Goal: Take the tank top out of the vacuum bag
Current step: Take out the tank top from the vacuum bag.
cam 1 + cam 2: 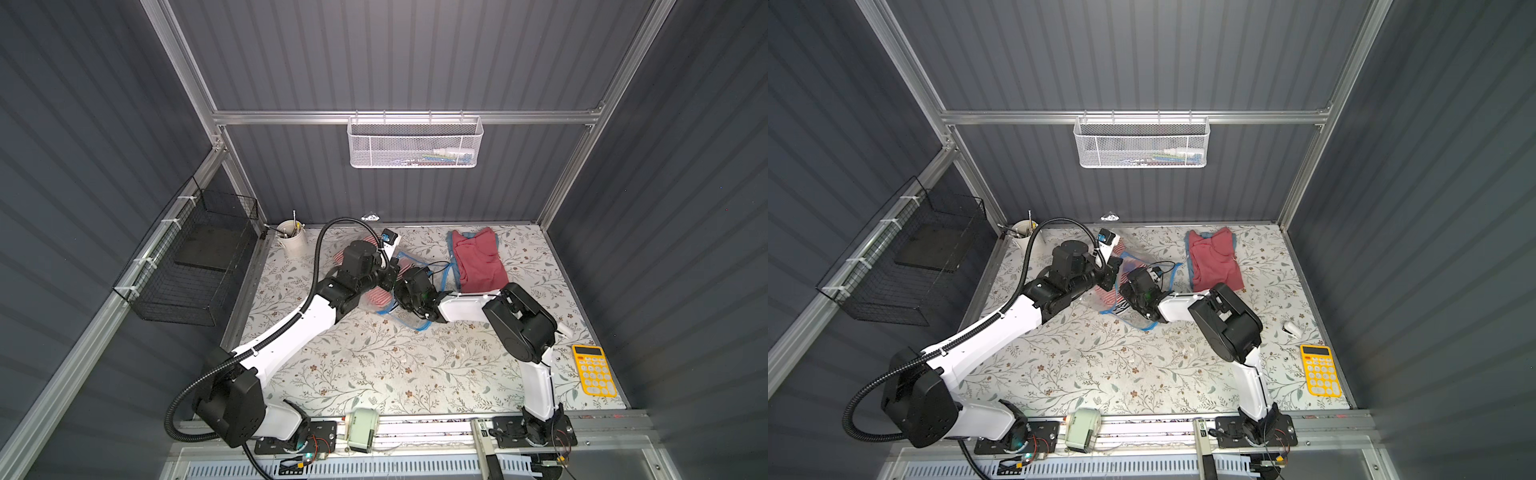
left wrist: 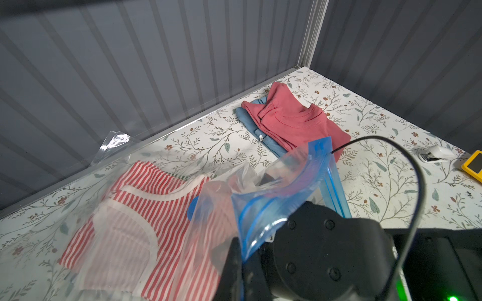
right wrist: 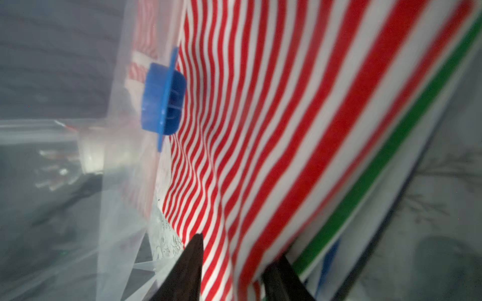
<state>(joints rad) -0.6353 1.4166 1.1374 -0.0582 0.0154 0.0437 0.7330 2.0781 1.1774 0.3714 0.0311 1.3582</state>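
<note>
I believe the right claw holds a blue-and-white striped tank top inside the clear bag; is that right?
Not quite: the tank top is red-and-white striped, as the right wrist view shows. The right claw has it between its open fingers inside the clear bag.

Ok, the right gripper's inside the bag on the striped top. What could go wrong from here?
1. The right gripper is about to pinch the tank top right beside a green-striped fabric; that may come out too.
2. The left gripper holds the vacuum bag only by its zip strip; if it slips, the bag could drag along.
3. The fabric may snag on the valve cap.
</note>
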